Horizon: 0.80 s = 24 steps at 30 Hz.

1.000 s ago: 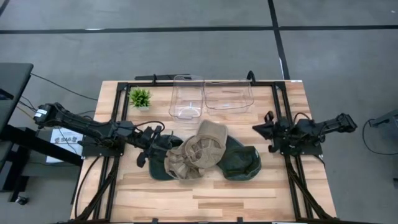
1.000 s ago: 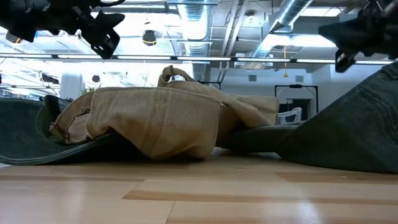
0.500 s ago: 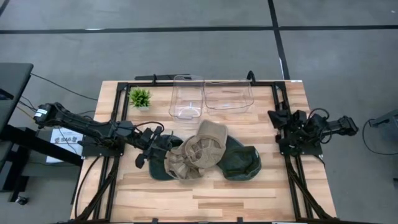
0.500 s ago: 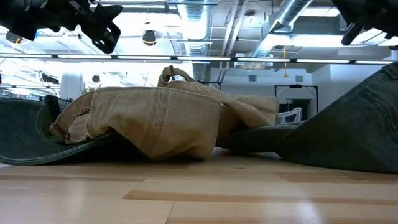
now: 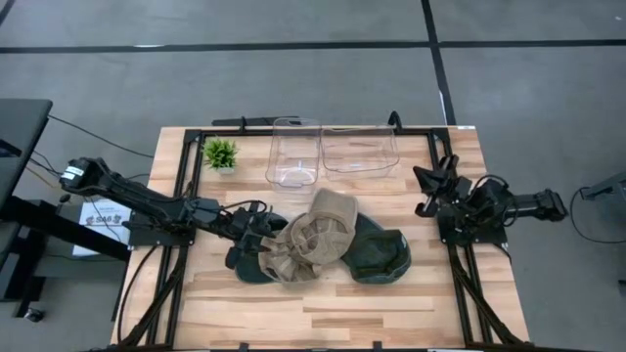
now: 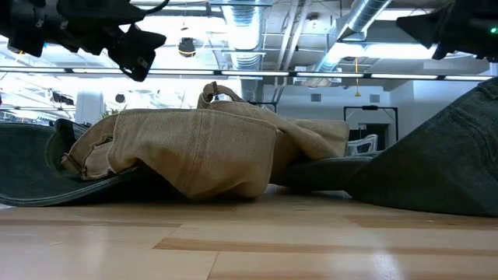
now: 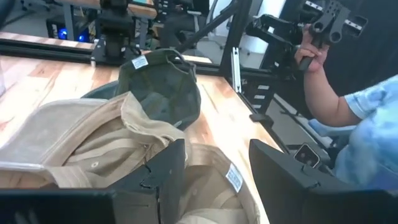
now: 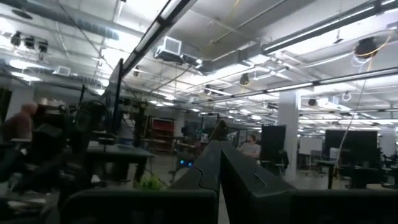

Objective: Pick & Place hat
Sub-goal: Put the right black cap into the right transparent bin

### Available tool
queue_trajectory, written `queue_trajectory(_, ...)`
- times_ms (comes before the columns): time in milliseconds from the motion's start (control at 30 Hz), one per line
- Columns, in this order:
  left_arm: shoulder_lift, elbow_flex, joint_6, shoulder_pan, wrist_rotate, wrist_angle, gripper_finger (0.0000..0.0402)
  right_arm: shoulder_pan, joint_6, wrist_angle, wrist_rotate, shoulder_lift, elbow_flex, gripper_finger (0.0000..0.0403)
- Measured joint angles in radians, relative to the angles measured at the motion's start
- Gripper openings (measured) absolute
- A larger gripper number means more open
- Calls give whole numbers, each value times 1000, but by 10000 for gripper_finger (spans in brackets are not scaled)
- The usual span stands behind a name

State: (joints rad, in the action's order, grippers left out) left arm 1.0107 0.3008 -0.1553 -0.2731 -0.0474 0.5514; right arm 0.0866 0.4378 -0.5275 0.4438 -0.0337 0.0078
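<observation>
Two tan hats (image 5: 315, 238) lie piled at the table's middle, overlapping a dark green hat (image 5: 245, 262) on the left and another dark green hat (image 5: 383, 252) on the right. In the low view the tan hat (image 6: 194, 148) rests on the wood, over the green brim (image 6: 31, 175). My left gripper (image 5: 258, 232) hovers open at the pile's left side. Its fingers (image 7: 163, 168) stand on either side of a tan hat's labelled inside (image 7: 231, 178); I cannot tell whether they touch it. My right gripper (image 8: 219, 168) is shut, tipped upward at the right (image 5: 426, 189), holding nothing.
Two clear bins (image 5: 293, 152) (image 5: 360, 149) stand at the table's far edge, with a small green plant (image 5: 220, 153) to their left. Black rails (image 5: 192, 186) run along both sides. A person's hand (image 7: 314, 56) shows beyond the table in the left wrist view.
My left gripper has gone toward the table's right edge and a little down, closer over the tan hats, still open. My right gripper has rolled about its own line and tipped upward, staying shut. The hats have not moved.
</observation>
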Motion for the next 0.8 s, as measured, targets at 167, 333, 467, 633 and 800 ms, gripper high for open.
queue_trajectory(167, -10, 40, 1, 37, 3, 31, 177, -3, -29, 57, -109, -29, 1, 0)
queue_trajectory(333, 23, 102, -5, 75, 6, 30, 177, -4, -118, 168, -114, -116, 68, 0)
queue_trajectory(467, 91, 157, -6, 90, 3, 25, 177, 8, -206, 284, -161, -244, 150, 0)
queue_trajectory(633, 174, 250, -88, 97, 4, -66, 177, 65, -257, 349, -184, -446, 235, 0)
queue_trajectory(800, 237, 288, -185, 24, -3, -204, 177, 146, -255, 348, -184, -650, 335, 0)
